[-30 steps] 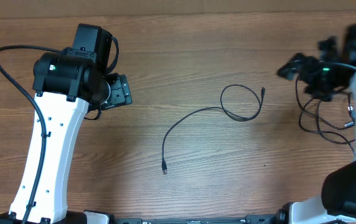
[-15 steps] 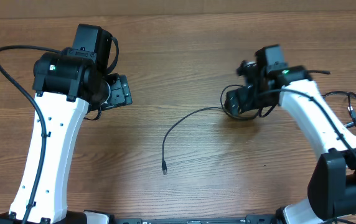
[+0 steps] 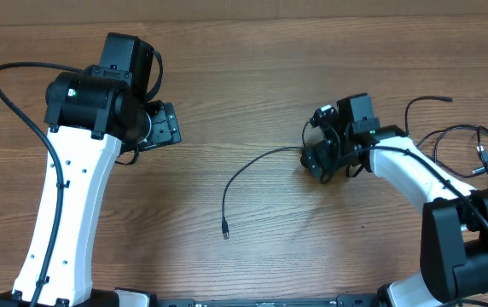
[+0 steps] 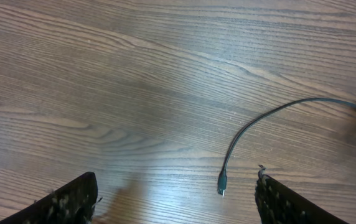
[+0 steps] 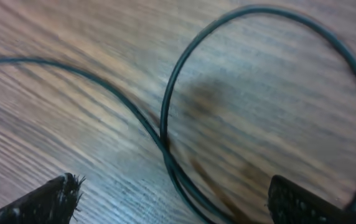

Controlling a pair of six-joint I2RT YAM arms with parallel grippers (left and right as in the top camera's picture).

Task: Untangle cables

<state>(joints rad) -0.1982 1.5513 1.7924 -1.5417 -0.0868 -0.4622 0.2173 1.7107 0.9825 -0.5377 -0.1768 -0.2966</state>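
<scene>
One thin black cable (image 3: 246, 170) lies on the wooden table, its plug (image 3: 225, 228) at the front middle and its loop under my right gripper (image 3: 318, 159). In the right wrist view the loop (image 5: 172, 99) crosses itself between my open fingers (image 5: 178, 199), close above the wood. A second bunch of black cables (image 3: 466, 153) lies at the right edge. My left gripper (image 3: 163, 125) is open and empty at the left, off the table; its wrist view shows the cable's plug (image 4: 222, 183) between its fingers (image 4: 175, 202), farther off.
The wooden table (image 3: 252, 77) runs to a pale wall strip at the back edge. My right arm (image 3: 423, 179) stretches over the bunch at the right. My left arm (image 3: 65, 196) stands over the table's left side.
My right gripper has swung from the right edge over to the cable's loop at the middle right and come down onto it. The bunch now lies at the right edge. The left arm has not moved.
</scene>
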